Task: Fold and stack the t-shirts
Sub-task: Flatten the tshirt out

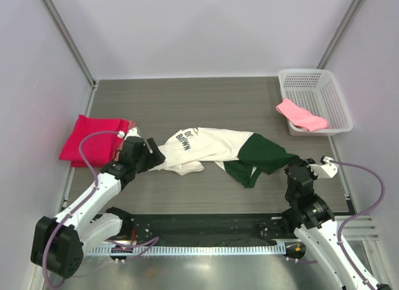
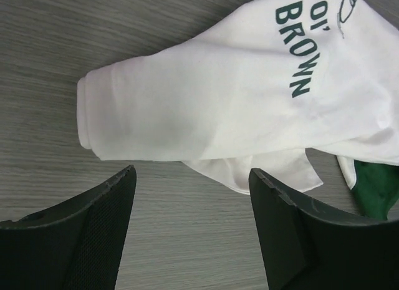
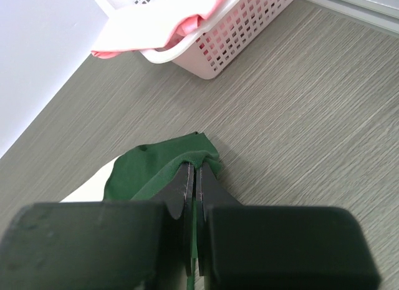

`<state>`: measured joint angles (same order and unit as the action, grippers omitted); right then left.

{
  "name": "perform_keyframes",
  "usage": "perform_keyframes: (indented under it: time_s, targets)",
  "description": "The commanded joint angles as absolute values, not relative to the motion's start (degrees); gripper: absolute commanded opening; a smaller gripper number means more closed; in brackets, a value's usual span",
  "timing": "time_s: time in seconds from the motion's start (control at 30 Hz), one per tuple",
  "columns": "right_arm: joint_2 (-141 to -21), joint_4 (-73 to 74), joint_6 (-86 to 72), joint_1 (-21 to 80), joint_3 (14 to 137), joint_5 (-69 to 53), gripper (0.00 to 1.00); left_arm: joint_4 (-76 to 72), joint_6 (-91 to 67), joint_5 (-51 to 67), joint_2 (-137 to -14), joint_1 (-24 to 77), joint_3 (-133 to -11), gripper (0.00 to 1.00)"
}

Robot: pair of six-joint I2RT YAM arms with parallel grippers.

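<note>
The task looks to be in its early part. At the left edge of the worktop [image 1: 187, 103] a red-pink t-shirt [image 1: 93, 140] lies flat in a neat rectangle, which I take for the start of the stack; whether it is one shirt or more I cannot tell. The cream-white t-shirt [image 1: 206, 149] with dark green shoulders lies rumpled and stretched across the middle of the worktop, lettering up, not yet folded.

The left fingers [image 2: 81, 234] are spread wide and hold nothing, poised just near of the shirt's white left end. The right fingers [image 3: 215, 193] are pinched closed on a fold of the green cloth at its right end.

A light pink t-shirt [image 1: 301, 115] is draped over the near rim of the white basket [image 1: 315, 90] at the far right, untouched. So this shirt has to be smoothed, folded and stacked, and the pink one fetched after it.
</note>
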<state>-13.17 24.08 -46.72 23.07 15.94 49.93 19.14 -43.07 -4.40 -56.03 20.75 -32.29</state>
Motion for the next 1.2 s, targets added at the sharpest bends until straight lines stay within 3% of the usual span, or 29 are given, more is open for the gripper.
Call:
perform_keyframes:
  time_s: [0.0,0.23,0.43,0.63,0.67,0.7,0.87,1.1,1.17]
  targets:
    - [-12.7,21.4,-47.5,23.0,17.4,51.9,0.01,20.0,-44.6,-6.8,-55.0,20.9,-30.6,0.75]
    - [-12.1,21.0,-46.9,23.0,17.0,51.2,0.01,17.0,-47.4,-9.7,-57.3,17.9,-26.6,0.76]
    - [-13.0,20.7,-46.8,22.9,17.1,50.8,0.01,11.3,-46.8,-9.8,-65.5,16.3,-27.5,0.61]
    - [-12.7,20.7,-46.7,23.0,17.0,50.6,0.01,9.4,-46.9,-7.7,-73.5,15.9,-32.6,0.32]
    - [-12.7,20.6,-46.7,23.0,17.0,50.5,0.01,9.4,-46.7,-7.1,-73.8,15.9,-33.1,0.08]
    - [-12.6,20.7,-46.7,23.0,17.0,50.5,0.01,9.9,-46.5,-6.5,-73.3,15.8,-33.5,0.00]
    - [-12.8,20.7,-46.8,22.9,17.0,50.4,0.01,13.3,-46.7,-0.9,-63.0,15.8,-31.4,0.00]
    - [-13.4,20.6,-46.8,23.0,17.1,50.6,0.01,30.0,-50.8,10.6,-38.4,16.0,-30.1,0.00]
    - [-13.4,20.7,-47.0,22.9,17.1,50.7,0.01,32.2,-51.8,11.4,-36.9,15.8,-31.5,0.00]
